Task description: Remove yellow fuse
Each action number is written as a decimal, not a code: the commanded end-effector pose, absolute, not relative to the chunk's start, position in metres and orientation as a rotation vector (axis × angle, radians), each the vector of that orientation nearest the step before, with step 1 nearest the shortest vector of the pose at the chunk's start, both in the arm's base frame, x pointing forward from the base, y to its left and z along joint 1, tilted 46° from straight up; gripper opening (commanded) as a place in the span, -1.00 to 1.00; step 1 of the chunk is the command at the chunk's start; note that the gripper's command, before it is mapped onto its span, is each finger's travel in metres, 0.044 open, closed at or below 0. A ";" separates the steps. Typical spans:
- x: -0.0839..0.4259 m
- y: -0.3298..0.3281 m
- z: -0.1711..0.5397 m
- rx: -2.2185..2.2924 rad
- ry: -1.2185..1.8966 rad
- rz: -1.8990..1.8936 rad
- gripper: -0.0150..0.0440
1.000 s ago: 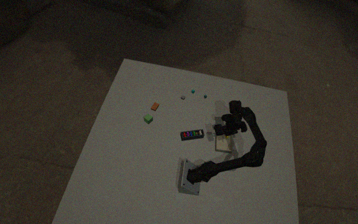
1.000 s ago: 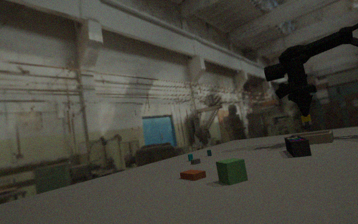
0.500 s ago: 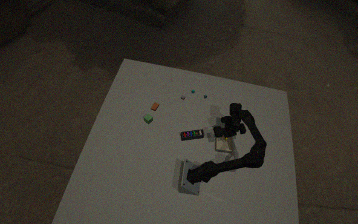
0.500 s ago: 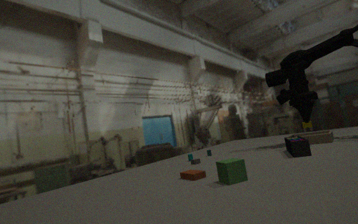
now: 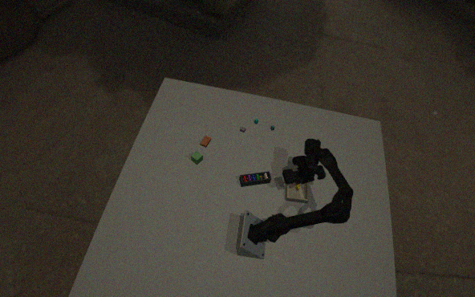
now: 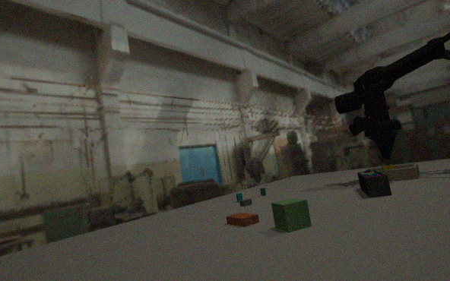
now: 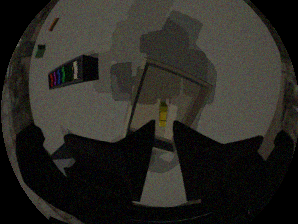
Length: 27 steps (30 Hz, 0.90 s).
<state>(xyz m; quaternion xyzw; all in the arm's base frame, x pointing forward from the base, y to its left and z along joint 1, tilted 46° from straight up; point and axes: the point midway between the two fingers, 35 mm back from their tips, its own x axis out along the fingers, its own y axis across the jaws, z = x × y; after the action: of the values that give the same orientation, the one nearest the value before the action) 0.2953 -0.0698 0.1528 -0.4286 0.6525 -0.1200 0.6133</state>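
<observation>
The yellow fuse [image 5: 298,187] [image 6: 388,167] [image 7: 163,114] is over or in the tray [image 5: 297,200] [image 6: 407,173] [image 7: 199,105], within its walls as seen from the wrist. In the exterior view it shows at the rim's height, just below the fingertips; whether it touches the tray floor I cannot tell. My gripper [image 6: 387,158] [image 7: 164,124] points down above the tray, its fingers a little apart with nothing between them. The black fuse block [image 5: 256,183] [image 6: 378,187] [image 7: 90,68] stands left of the tray, with red, purple, blue, green and white fuses in it.
A green cube [image 5: 196,157] [image 6: 291,215] and an orange block [image 5: 205,141] [image 6: 242,219] lie far left of the fuse block. A small grey block [image 5: 242,129] [image 6: 245,203] and two teal pieces lie behind it. The arm's base [image 5: 251,250] stands in front.
</observation>
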 end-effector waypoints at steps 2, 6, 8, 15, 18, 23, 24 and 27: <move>0.295 -0.070 0.153 -0.987 1.505 -0.278 0.22; 0.295 -0.070 0.153 -0.987 1.505 -0.278 0.58; 0.294 -0.064 0.159 -0.988 1.505 -0.278 0.63; 0.290 -0.044 0.180 -0.992 1.503 -0.280 0.63; 0.290 -0.044 0.180 -0.992 1.503 -0.280 0.63; 0.290 -0.044 0.180 -0.990 1.500 -0.276 0.63; 0.290 -0.044 0.180 -0.990 1.500 -0.276 0.63; 0.290 -0.044 0.180 -0.990 1.500 -0.276 0.63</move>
<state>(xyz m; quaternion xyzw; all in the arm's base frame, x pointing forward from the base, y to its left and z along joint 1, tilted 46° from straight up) 0.2898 -0.0442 0.1799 -0.4295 0.6508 -0.1198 0.6145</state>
